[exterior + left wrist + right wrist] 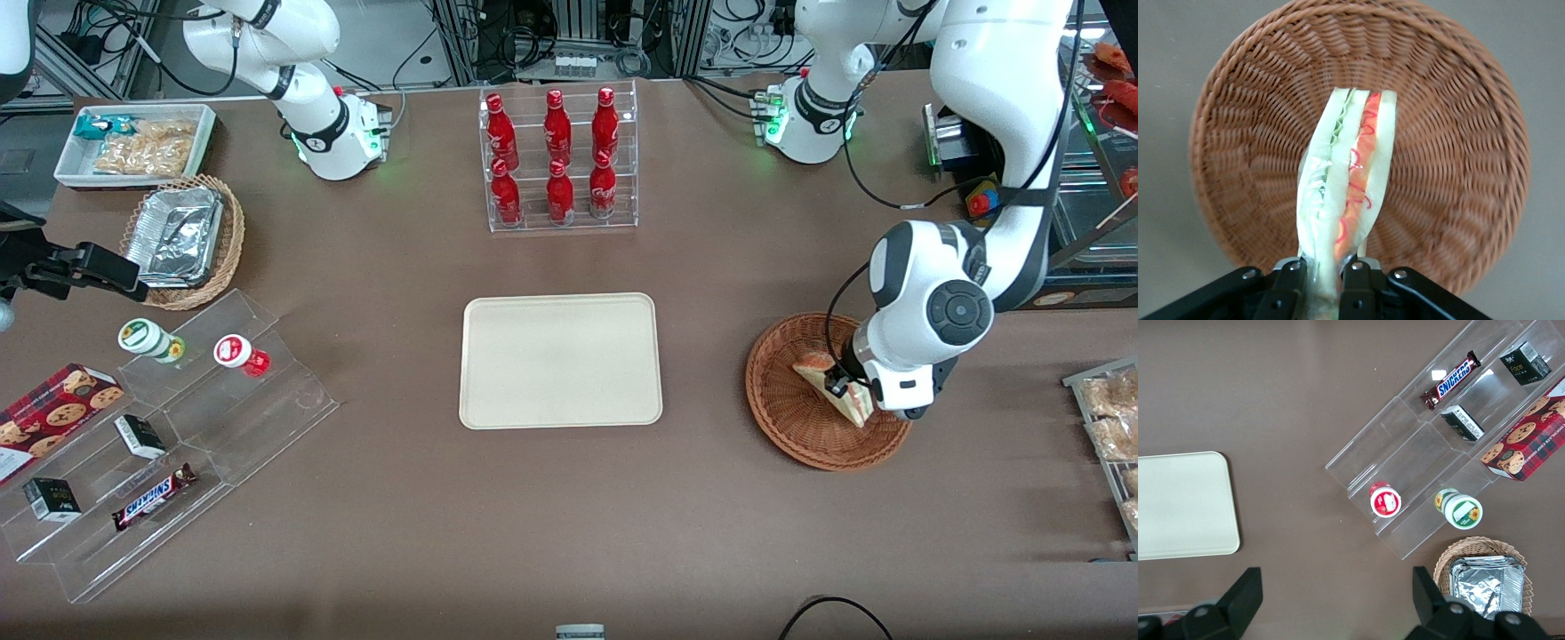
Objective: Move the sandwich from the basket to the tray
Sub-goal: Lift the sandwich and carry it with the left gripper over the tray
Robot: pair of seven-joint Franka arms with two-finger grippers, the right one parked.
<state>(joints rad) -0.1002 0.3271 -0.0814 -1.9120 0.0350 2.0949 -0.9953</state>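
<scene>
My claw (pixel 1321 280) clamped on the sandwich (pixel 1345 187) at one narrow end, wedge over the reddish wicker basket (pixel 782 418), cream tray (pixel 560 360) bare mid-tabletop, toward the parked arm's end.

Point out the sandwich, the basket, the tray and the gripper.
sandwich (pixel 1346 180): left wrist view, on the filling edge.
basket (pixel 782 404): front view, on the woven inner wall.
tray (pixel 560 360): front view, on its bare middle.
gripper (pixel 1322 275): left wrist view, between fingertips clamping the sandwich.
</scene>
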